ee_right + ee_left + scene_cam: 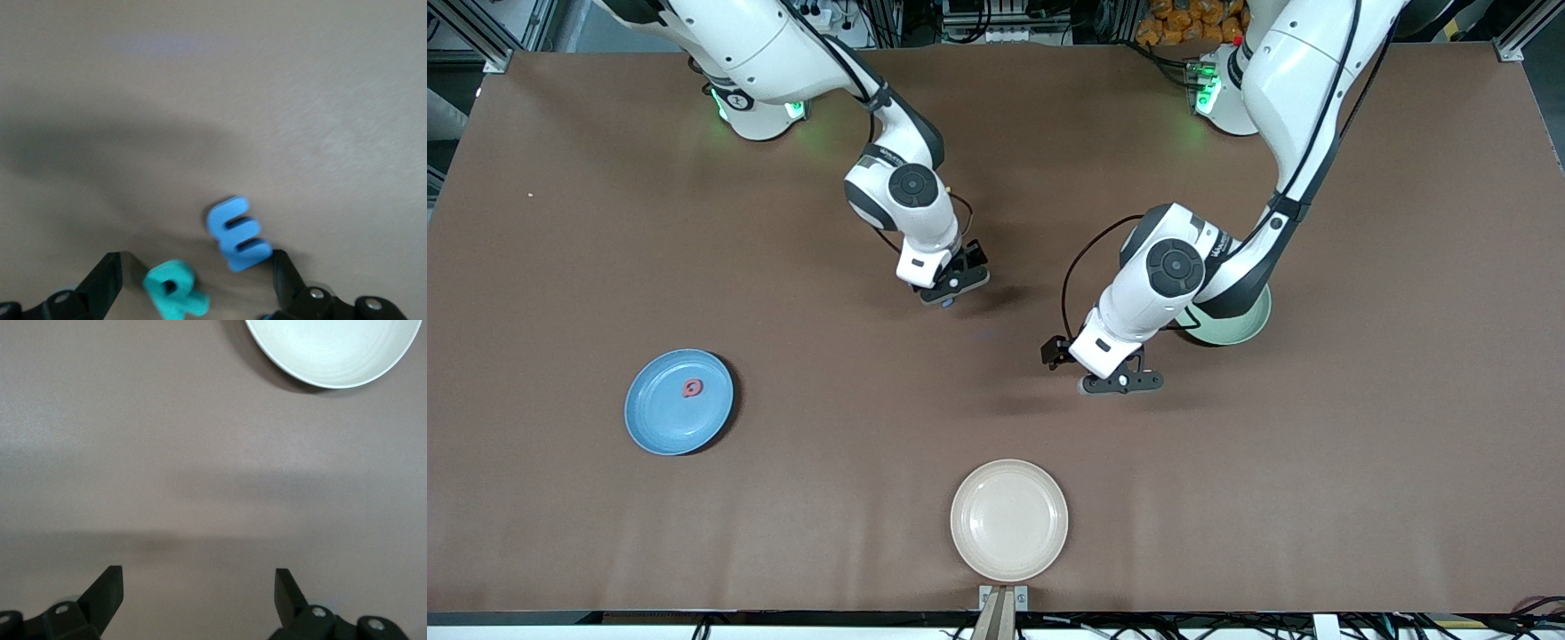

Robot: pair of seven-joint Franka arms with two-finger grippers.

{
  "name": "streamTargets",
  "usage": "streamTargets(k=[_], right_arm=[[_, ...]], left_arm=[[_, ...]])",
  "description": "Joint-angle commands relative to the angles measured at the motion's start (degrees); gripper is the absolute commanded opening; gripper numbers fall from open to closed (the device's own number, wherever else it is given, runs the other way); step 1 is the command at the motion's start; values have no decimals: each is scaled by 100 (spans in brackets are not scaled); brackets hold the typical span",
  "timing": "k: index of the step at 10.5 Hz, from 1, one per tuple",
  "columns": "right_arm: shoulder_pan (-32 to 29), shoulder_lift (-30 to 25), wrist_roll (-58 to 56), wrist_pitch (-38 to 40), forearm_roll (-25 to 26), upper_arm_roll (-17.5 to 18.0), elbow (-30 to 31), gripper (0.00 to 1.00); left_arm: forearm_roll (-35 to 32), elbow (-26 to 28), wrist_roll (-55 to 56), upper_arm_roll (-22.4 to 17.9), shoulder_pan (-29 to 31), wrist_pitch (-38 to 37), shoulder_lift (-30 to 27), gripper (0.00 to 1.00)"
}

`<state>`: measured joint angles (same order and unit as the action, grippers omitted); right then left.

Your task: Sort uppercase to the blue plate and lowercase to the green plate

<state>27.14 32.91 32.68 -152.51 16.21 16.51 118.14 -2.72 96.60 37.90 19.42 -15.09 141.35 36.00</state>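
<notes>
Two letters, teal R (177,297) and blue E (237,232), lie between the right tool's (197,280) spread fingers.

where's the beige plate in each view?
Front view: the beige plate lies on the table at the edge nearest the camera, nearer than both grippers.
Left wrist view: part of its rim shows at the picture's edge, ahead of the open left gripper.
Right wrist view: not in it.
Shared landmark: the brown table.
</notes>
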Motion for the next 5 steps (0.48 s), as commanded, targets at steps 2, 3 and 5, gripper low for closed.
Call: streamTargets(k=[2,3,5], right_arm=[[28,31,98,-8,575,2,-28,100],[107,31,89,1,593,10,-19,100],[265,23,72,19,628,28,-19,100]], left_arm=[[26,-89,77,-26,-47,24,39,100],[26,-89,77,-26,-47,24,39,100],[26,-89,68,-26,-47,33,39,100]])
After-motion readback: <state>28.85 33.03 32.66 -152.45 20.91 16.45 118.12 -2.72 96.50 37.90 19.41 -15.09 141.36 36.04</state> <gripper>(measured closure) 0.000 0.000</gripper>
